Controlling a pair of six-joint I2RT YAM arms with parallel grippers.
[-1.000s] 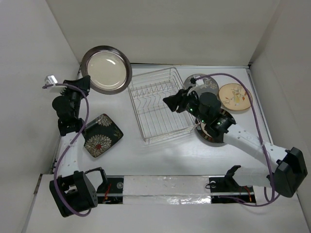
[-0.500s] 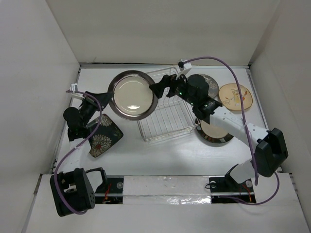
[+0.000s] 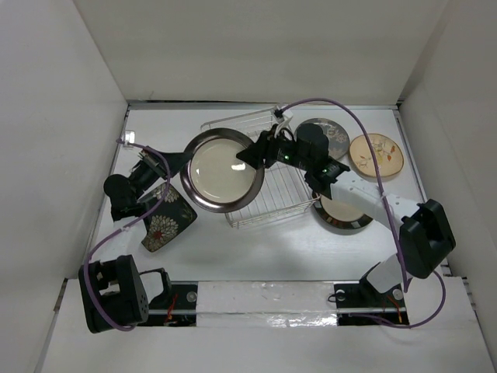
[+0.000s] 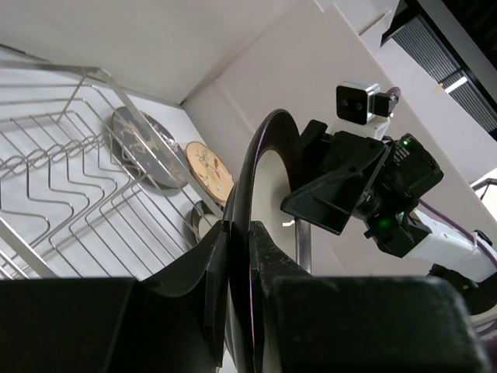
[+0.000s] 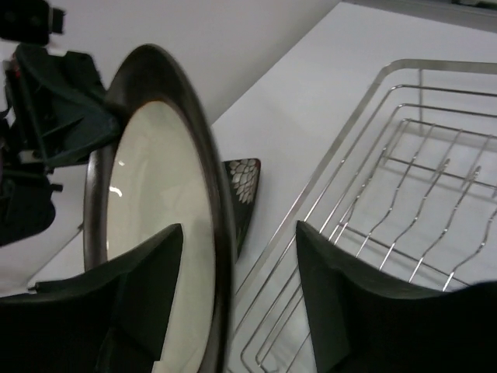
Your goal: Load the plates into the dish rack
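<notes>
Left tool (image 4: 238, 233): clamped on rim of dark-rimmed plate (image 3: 224, 169), raised off worktop (image 3: 256, 249) beside dish rack (image 3: 276, 198). Right tool (image 5: 237, 249): spread, straddling opposite rim.

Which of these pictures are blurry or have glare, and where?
Top external: even light, soft shadows, all sharp. Left wrist: left pincer dark and blurred up close, dish rack behind crisp. Right wrist: small glints on the plate, right pincer a soft dark silhouette.

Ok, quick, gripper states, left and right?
Left gripper: shut on the dark-rimmed plate, at its rim.
Right gripper: open, straddling that plate's opposite rim.
</notes>
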